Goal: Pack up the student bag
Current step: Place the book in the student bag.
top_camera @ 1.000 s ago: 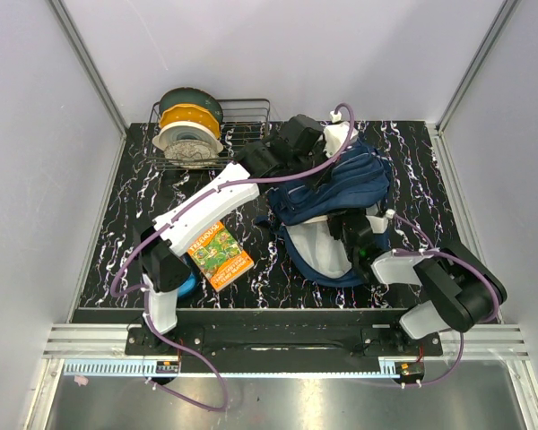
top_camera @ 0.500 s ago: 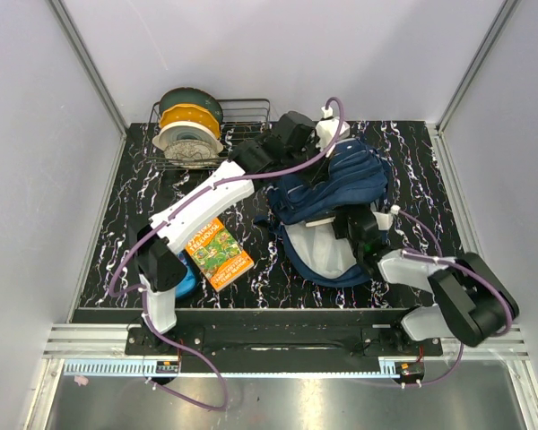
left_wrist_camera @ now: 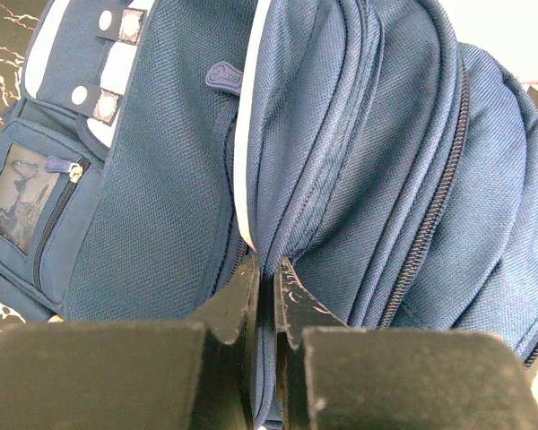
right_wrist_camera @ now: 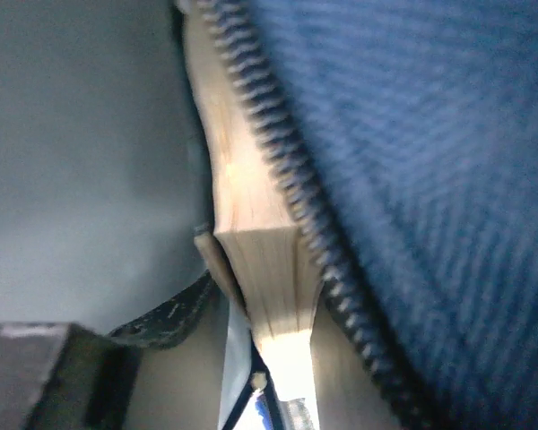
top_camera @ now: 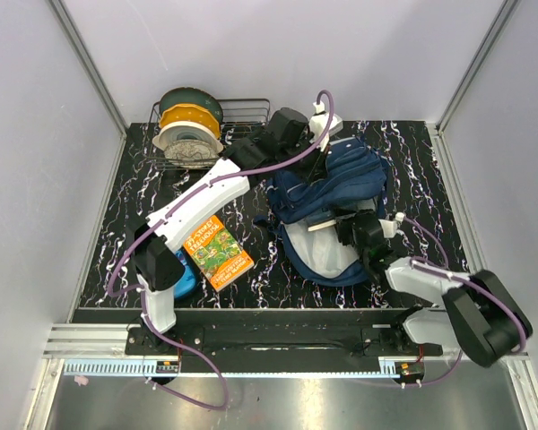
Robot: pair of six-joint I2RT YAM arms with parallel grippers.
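Backpack [top_camera: 332, 184]: navy, lying open centre-right on the worktop [top_camera: 412, 161], pale lining facing the arms.
Left gripper [left_wrist_camera: 267, 269]: pressed together on a fold of the bag's upper fabric.
Right gripper [top_camera: 348, 226]: at the bag's mouth beside the zipper [right_wrist_camera: 278, 161]; spread or pinching, cannot tell.
Book [top_camera: 218, 253]: flat, left of the bag.
Wire basket [top_camera: 247, 116]: rear left, holding bowls and plates.

Orange-covered paperback book [top_camera: 218, 253]: two lines of white capital lettering run along the upper edge of the cover, above a green illustrated panel. The letters are too small to read with certainty.

Navy blue fabric backpack [left_wrist_camera: 161, 206]: a small oval navy rubber patch [left_wrist_camera: 224, 77] carries a raised mark, which is not legible.

No other text can be read.
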